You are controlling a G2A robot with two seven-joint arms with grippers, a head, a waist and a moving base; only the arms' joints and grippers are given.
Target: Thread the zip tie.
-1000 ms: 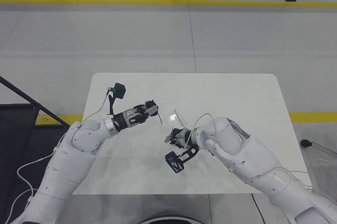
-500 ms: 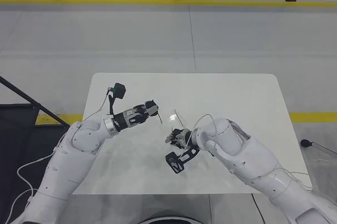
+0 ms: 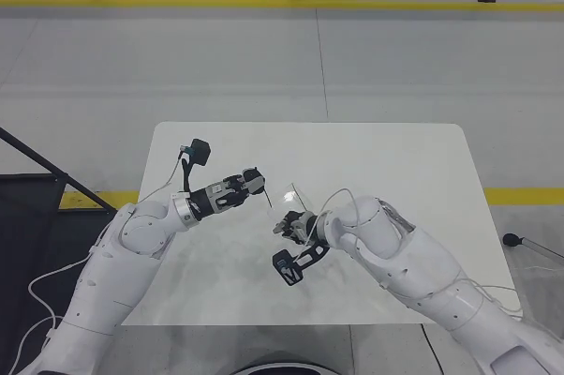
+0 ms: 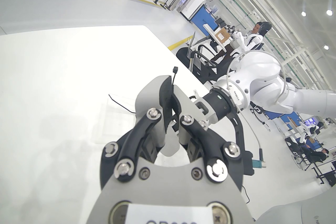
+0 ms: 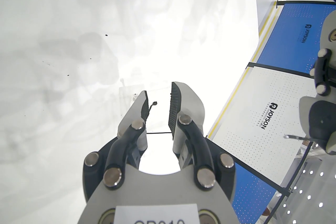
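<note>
Left wrist view: the left fingers (image 4: 165, 95) are pressed shut on a black zip tie (image 4: 175, 69). Its strap is pinched between the pads and its square head is held upright just above the fingertips. In the right wrist view the right fingers (image 5: 174, 104) are held a narrow gap apart with nothing clamped. A second zip tie (image 5: 155, 103) is seen in that gap, apparently lying on the surface (image 3: 404, 159) beneath, though contact with one pad cannot be ruled out.

In the top view both sets of fingers are found near the middle of the surface, slightly toward its left edge. The left set is farther from the near edge, and the two are close together but apart.

Over the last second the right fingers have been shifted a little toward the left edge, while the left arm has been kept still. No tail is yet brought to the held head, so the threading is judged not to have begun. A free tail is still to be gripped and lined up with that head.
</note>
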